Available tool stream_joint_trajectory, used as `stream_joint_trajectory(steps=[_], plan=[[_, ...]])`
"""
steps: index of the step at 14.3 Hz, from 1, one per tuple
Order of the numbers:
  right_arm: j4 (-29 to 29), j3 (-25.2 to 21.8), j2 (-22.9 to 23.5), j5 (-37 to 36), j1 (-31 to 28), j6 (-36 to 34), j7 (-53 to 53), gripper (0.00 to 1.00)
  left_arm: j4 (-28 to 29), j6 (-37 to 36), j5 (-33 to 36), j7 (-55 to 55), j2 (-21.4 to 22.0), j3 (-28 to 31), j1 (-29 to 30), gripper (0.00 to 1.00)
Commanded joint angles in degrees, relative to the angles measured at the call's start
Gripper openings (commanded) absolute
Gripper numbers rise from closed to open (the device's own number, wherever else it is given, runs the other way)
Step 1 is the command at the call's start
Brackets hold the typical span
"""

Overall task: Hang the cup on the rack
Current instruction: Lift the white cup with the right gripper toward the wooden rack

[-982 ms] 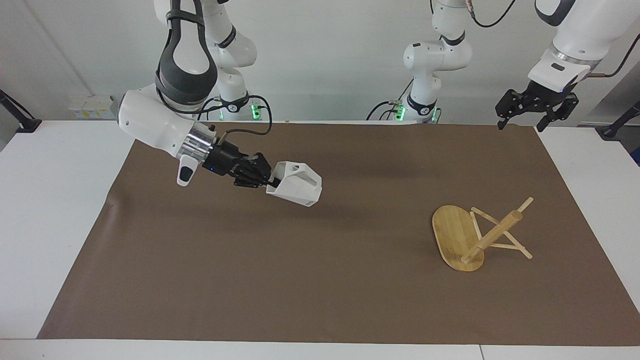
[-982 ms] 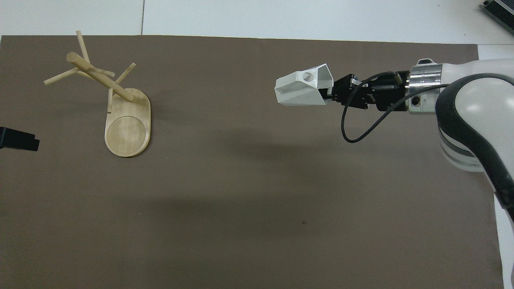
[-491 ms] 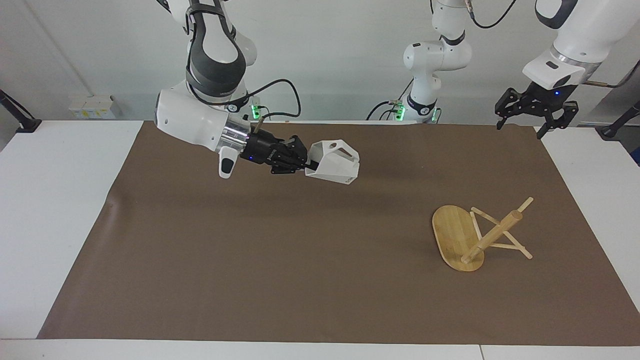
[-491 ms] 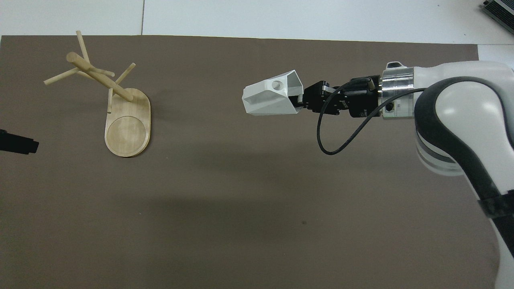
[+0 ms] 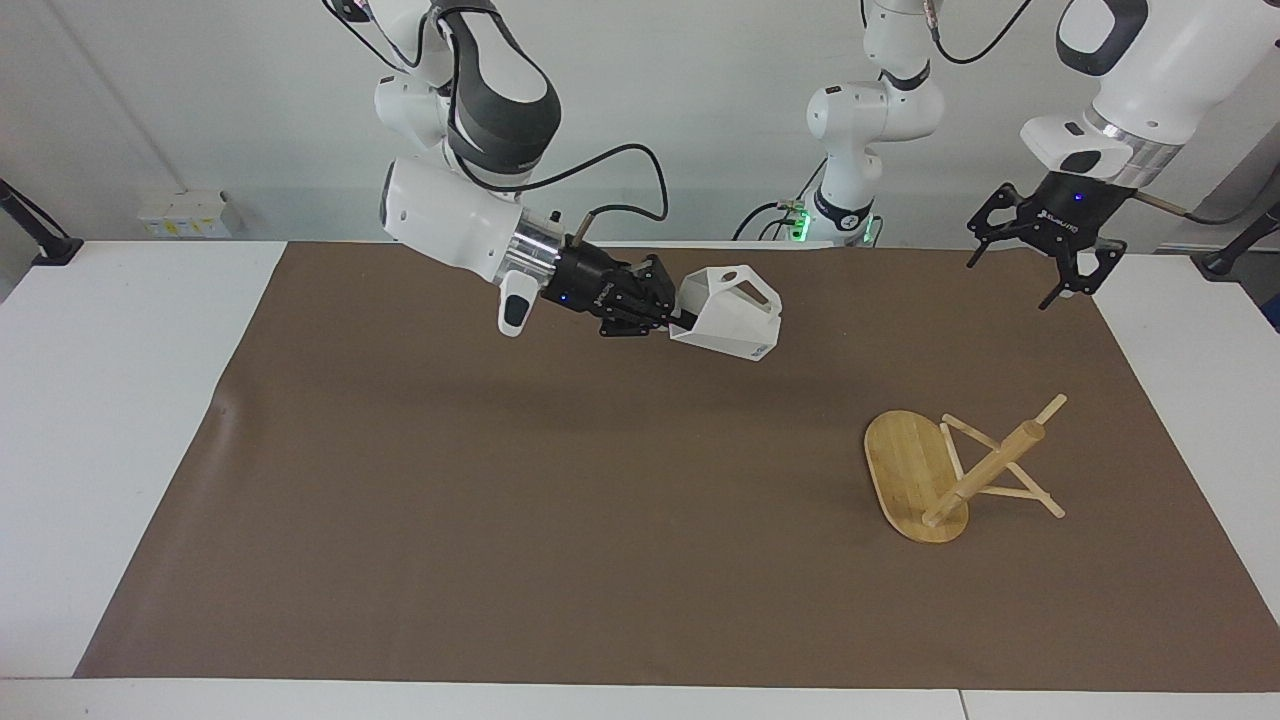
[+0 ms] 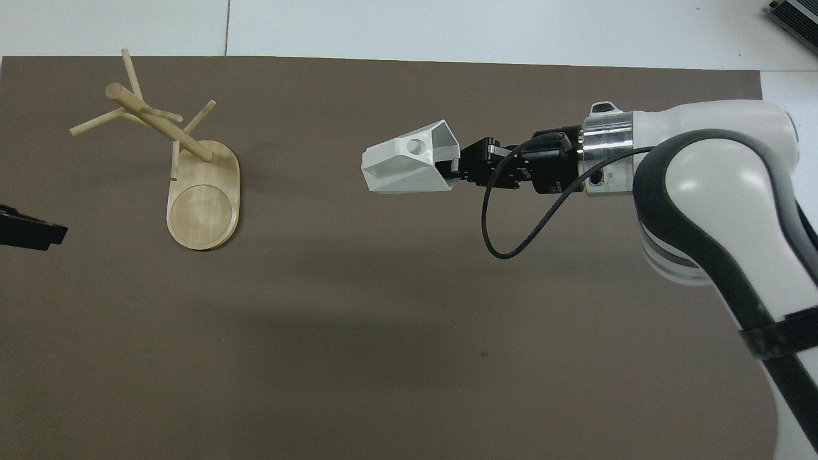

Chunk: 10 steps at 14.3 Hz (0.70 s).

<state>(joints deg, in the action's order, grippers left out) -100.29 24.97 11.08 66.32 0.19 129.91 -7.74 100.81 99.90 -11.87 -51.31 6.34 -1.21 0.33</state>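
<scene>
The white faceted cup (image 5: pixel 732 315) (image 6: pixel 408 165) hangs in the air over the middle of the brown mat, lying sideways with its pierced handle up. My right gripper (image 5: pixel 681 319) (image 6: pixel 451 177) is shut on the cup's rim. The bamboo rack (image 5: pixel 985 470) (image 6: pixel 160 121) stands on its oval base (image 5: pixel 905 470) (image 6: pixel 204 207) toward the left arm's end of the table, with nothing on its pegs. My left gripper (image 5: pixel 1040 275) (image 6: pixel 27 229) hangs open and holds nothing, high over the mat's edge at the left arm's end.
A brown mat (image 5: pixel 500 500) covers most of the white table (image 5: pixel 120 400). The right arm's cable (image 6: pixel 511 223) loops below its wrist. Nothing else stands on the mat.
My right arm has carried the cup up and toward the rack's end of the table. The left gripper has shifted a little and twisted about its own axis.
</scene>
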Motion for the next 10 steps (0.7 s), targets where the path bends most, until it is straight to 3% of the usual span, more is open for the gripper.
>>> stream_joint_trajectory(steps=[1,5,8,10], plan=[[-0.08,1.13,0.17,1.53,0.16,1.4,0.79,0.0,5.53,3.8,-3.94,-5.88,3.67,-0.1,-0.5,1.0],[-0.25,1.57,0.09,1.44,0.25,1.66,1.85,0.0,10.18,9.25,-9.54,-14.51,4.56,-0.19,-2.08,1.0],[-0.34,2.98,0.17,1.53,0.25,4.21,2.11,0.0,12.03,12.92,-18.77,-23.54,1.75,-0.02,-2.0,1.0],[-0.25,3.07,0.17,1.44,0.25,4.39,2.29,0.0,12.56,16.01,-20.73,-24.8,1.13,-0.28,-3.83,1.0]])
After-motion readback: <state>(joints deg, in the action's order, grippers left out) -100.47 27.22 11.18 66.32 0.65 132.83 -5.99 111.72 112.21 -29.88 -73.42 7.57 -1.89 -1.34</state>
